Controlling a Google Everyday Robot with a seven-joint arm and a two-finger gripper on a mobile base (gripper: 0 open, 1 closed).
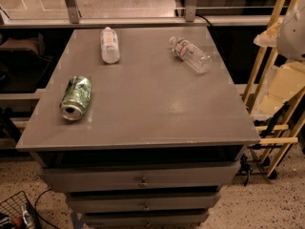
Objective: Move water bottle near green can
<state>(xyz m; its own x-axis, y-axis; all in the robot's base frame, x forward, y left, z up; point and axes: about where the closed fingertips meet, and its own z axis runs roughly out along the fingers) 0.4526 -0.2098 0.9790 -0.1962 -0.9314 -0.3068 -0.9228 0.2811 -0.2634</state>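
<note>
The water bottle (190, 55), clear ribbed plastic with a white cap and a reddish-and-blue label band, lies on its side at the back right of the grey tabletop (152, 109). The green can (76, 98), green and white, lies on its side near the left edge, silver top toward the front. The two are far apart. My gripper is open and in view below the white arm (293, 30) at the right edge, clear of the table.
A second clear bottle with a plain white label (109, 44) lies at the back left. The table has drawers (143, 180) below. A wooden rack (276, 104) stands close on the right. A wire basket (16, 213) sits on the floor, front left.
</note>
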